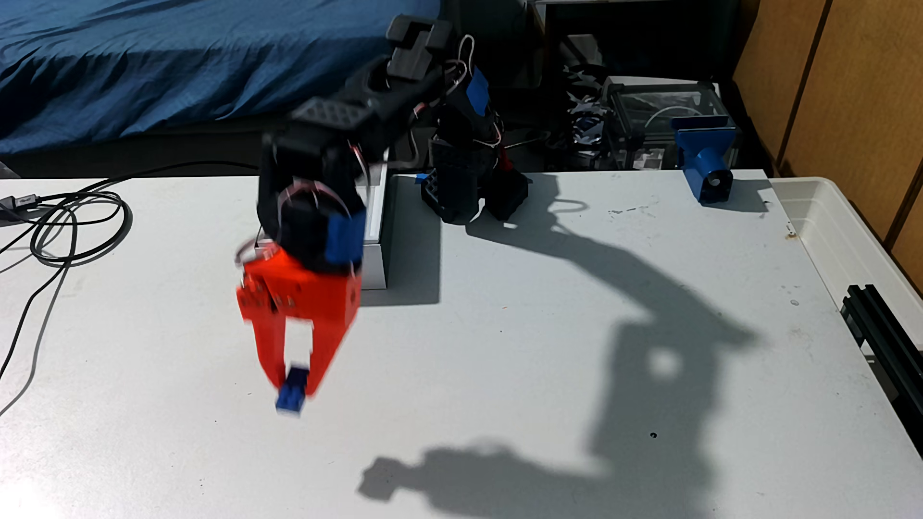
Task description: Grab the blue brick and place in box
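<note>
Fixed view. Orange pincer (pixel 293 382) hangs above the white bench (pixel 499 324), fingers pointing down, clamped on the blue brick (pixel 291 399) at its tips; brick clear of the bench surface, slightly blurred. The box (pixel 375 239) sits on the bench just behind the arm, at about 1 o'clock from the pincer, mostly hidden by the black wrist. Arm base at the far bench edge, roughly 2 o'clock from the brick. Blue mount (pixel 705 159) far off at 2 o'clock. Coiled cables (pixel 75 219) at 10 o'clock. Hard arm shadow falls toward 4 o'clock.

bright blue brick (pixel 291 399), orange-red gripper (pixel 294 382), white table (pixel 499 349)
</note>
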Tool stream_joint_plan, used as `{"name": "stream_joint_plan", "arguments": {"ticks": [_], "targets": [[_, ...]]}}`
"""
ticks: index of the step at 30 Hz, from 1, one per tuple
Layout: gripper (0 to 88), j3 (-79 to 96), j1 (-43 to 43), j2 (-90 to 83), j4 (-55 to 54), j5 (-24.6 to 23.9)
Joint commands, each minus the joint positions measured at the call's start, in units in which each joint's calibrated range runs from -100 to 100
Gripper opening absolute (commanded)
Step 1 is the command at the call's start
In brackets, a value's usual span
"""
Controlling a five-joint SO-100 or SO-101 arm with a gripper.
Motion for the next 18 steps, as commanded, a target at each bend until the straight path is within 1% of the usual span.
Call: {"name": "stream_joint_plan", "arguments": {"ticks": [1,6,10,15,18], "targets": [[0.8,-1.4,2.8,-7.1,6.8,3.0],[0.8,-1.4,6.4,-10.2,14.1,7.2],[0.9,-1.3,9.8,-10.9,17.8,10.5],[0.9,-1.3,14.6,-11.1,19.2,14.8],[1.0,-1.3,17.1,-11.1,19.2,16.0]]}}
